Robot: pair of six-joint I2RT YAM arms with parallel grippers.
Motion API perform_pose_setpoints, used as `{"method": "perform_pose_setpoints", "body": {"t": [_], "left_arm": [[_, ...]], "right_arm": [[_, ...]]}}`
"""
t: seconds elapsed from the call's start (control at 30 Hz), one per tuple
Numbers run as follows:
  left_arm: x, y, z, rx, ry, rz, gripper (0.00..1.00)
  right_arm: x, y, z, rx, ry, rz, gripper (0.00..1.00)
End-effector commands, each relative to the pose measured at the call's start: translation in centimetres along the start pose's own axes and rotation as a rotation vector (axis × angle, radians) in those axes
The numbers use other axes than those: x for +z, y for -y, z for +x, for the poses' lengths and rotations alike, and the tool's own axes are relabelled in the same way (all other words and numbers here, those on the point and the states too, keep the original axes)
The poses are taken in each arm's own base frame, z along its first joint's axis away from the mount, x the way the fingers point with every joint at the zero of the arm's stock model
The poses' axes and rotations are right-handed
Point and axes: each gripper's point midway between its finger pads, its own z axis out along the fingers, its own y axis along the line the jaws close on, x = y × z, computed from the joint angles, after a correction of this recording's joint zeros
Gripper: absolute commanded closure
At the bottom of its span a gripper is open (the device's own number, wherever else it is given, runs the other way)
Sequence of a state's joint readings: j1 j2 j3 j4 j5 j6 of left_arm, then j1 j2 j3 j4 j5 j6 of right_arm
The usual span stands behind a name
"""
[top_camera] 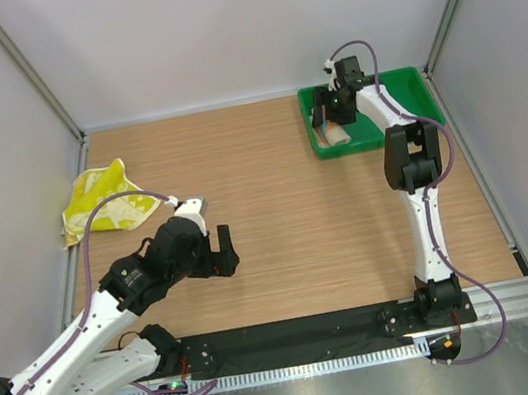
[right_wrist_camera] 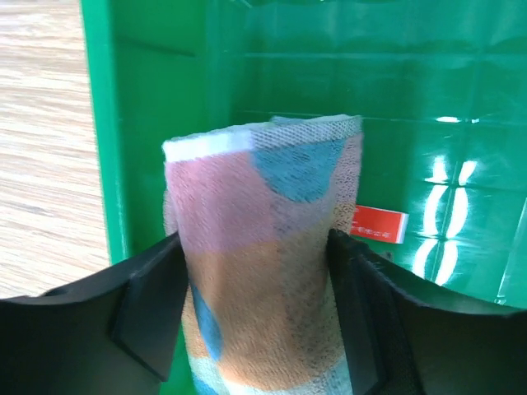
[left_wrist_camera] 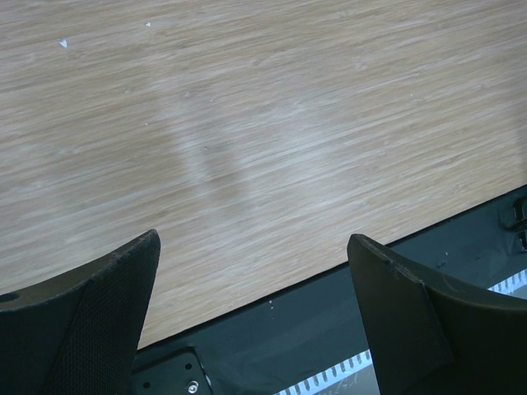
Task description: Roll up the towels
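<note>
The rolled towel (right_wrist_camera: 257, 193) is a short, snug cylinder of soft woven cloth. Its outer layer shows patches of pink and orange with teal-blue rounded spots, and a white strip runs along its far end. It sits inside the green tray (top_camera: 420, 88), toward the tray's near-left corner, close beside the left wall. The right gripper (right_wrist_camera: 255, 247) has it between its fingers, with one black pad pressed against each side, so the jaws are part-way closed around the roll. I cannot tell whether the roll rests on the tray floor or is raised off it.

The yellow towel (top_camera: 103, 202), with its white-green pattern, is not rolled. It lies crumpled and partly folded on the table (top_camera: 297, 212) at the far left, close to the left wall and well apart from the tray.

The tray stands in the far right corner of the table. Besides the roll, it holds only a small red-and-white label (right_wrist_camera: 380, 224) on its glossy floor, to the right of the roll.

The left gripper (left_wrist_camera: 254, 239) hangs over the near-left part of the table, its jaws spread wide with nothing between them.
</note>
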State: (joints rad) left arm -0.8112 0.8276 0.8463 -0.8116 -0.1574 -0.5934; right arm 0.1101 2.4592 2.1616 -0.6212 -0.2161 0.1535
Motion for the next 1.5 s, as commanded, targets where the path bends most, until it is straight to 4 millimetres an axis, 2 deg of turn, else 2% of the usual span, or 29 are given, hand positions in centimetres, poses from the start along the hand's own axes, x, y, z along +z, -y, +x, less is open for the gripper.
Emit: {"method": "perform_pose_setpoints", "body": {"t": [0.0, 0.1, 0.2, 0.37, 0.57, 0.6, 0.63, 0.7, 0.73, 0.77, 0.8, 0.83, 0.9, 0.93, 0.97, 1.0, 1.03, 1.07, 1.1, 1.13, 1.17, 1.2, 1.27, 1.3, 1.37, 1.4, 1.47], "left_arm": [[0.1, 0.1, -0.6, 0.006, 0.024, 0.004, 0.05], [0.1, 0.1, -0.6, 0.004, 0.027, 0.002, 0.05], [0.1, 0.1, -0.6, 0.004, 0.027, 0.002, 0.05], [0.1, -0.1, -0.7, 0.001, 0.027, -0.014, 0.05], [-0.2, -1.0, -1.6, 0.01, 0.039, -0.083, 0.05], [-0.6, -1.0, -2.5, 0.01, 0.057, -0.094, 0.03], [-0.8, -1.1, -3.0, 0.012, 0.064, -0.111, 0.02], [-0.7, -1.8, -4.1, 0.025, 0.075, -0.162, 0.0], [-1.0, -1.8, -5.3, 0.021, 0.1, -0.179, 0.0], [-0.9, -2.1, -6.0, 0.019, 0.104, -0.203, 0.0], [-0.9, -3.3, -6.9, 0.011, 0.116, -0.257, 0.0], [-0.4, -3.8, -8.0, 0.001, 0.106, -0.296, 0.0], [0.5, -5.1, -9.0, -0.024, 0.075, -0.346, 0.0], [1.7, -7.0, -9.3, -0.065, 0.028, -0.389, 0.0], [2.0, -7.3, -10.5, -0.093, 0.026, -0.383, 0.0], [2.3, -8.0, -10.9, -0.12, 0.009, -0.382, 0.0], [3.2, -9.6, -11.2, -0.167, -0.022, -0.411, 0.0], [2.8, -10.3, -12.7, -0.188, 0.009, -0.429, 0.0], [2.9, -11.1, -13.4, -0.195, 0.02, -0.455, 0.0], [2.8, -12.1, -14.1, -0.201, 0.042, -0.497, 0.0], [2.7, -14.1, -14.9, -0.213, 0.07, -0.593, 0.0], [2.4, -15.0, -15.7, -0.217, 0.097, -0.64, 0.0], [2.6, -17.2, -16.8, -0.199, 0.132, -0.733, 0.0], [2.9, -17.8, -17.0, -0.183, 0.133, -0.745, 0.0], [3.7, -19.3, -18.1, -0.2, 0.183, -0.757, 0.0], [4.1, -19.8, -18.2, -0.23, 0.186, -0.734, 0.0], [4.8, -21.0, -18.3, -0.34, 0.178, -0.695, 0.0]], "right_arm": [[-2.3, -2.6, -2.8, -0.013, 0.086, -0.06, 0.23], [-3.4, -2.1, -3.3, -0.006, 0.098, -0.021, 0.12], [-5.0, -1.6, -3.9, -0.001, 0.116, 0.031, 0.07], [-8.0, -2.4, -5.0, -0.004, 0.149, 0.033, 0.0], [-14.3, -4.0, -7.9, 0.011, 0.251, 0.031, 0.0], [-15.2, -4.3, -8.2, 0.019, 0.262, 0.026, 0.0], [-17.2, -4.9, -8.7, 0.025, 0.29, 0.017, 0.0], [-18.9, -5.7, -8.6, 0.067, 0.305, 0.001, 0.0], [-20.7, -6.6, -8.2, 0.078, 0.321, -0.019, 0.0], [-21.3, -7.2, -7.9, 0.086, 0.326, -0.036, 0.0], [-22.1, -8.1, -7.5, 0.101, 0.332, -0.064, 0.0], [-22.8, -9.6, -6.3, 0.089, 0.329, -0.104, 0.0], [-23.5, -11.0, -5.0, 0.088, 0.315, -0.123, 0.0], [-23.1, -11.5, -3.4, 0.082, 0.277, -0.124, 0.0], [-24.3, -13.0, -2.6, 0.058, 0.282, -0.144, 0.0], [-24.4, -13.6, -1.7, 0.046, 0.27, -0.146, 0.0], [-24.2, -13.8, -0.2, 0.042, 0.254, -0.142, 0.0], [-25.7, -15.5, 0.6, 0.01, 0.272, -0.173, 0.0], [-26.1, -15.9, 1.3, 0.0, 0.28, -0.175, 0.0], [-25.6, -16.1, 2.8, -0.006, 0.264, -0.172, 0.0], [-25.9, -16.7, 3.5, -0.022, 0.267, -0.182, 0.0], [-27.2, -18.2, 4.3, -0.055, 0.285, -0.205, 0.0], [-27.1, -19.6, 6.4, -0.104, 0.261, -0.227, 0.0], [-27.4, -21.3, 7.7, -0.145, 0.251, -0.245, 0.0], [-27.0, -22.0, 9.6, -0.193, 0.213, -0.224, 0.0], [-26.9, -21.8, 10.0, -0.202, 0.219, -0.173, 0.0], [-26.7, -22.5, 11.9, -0.216, 0.179, -0.183, 0.0]]}}
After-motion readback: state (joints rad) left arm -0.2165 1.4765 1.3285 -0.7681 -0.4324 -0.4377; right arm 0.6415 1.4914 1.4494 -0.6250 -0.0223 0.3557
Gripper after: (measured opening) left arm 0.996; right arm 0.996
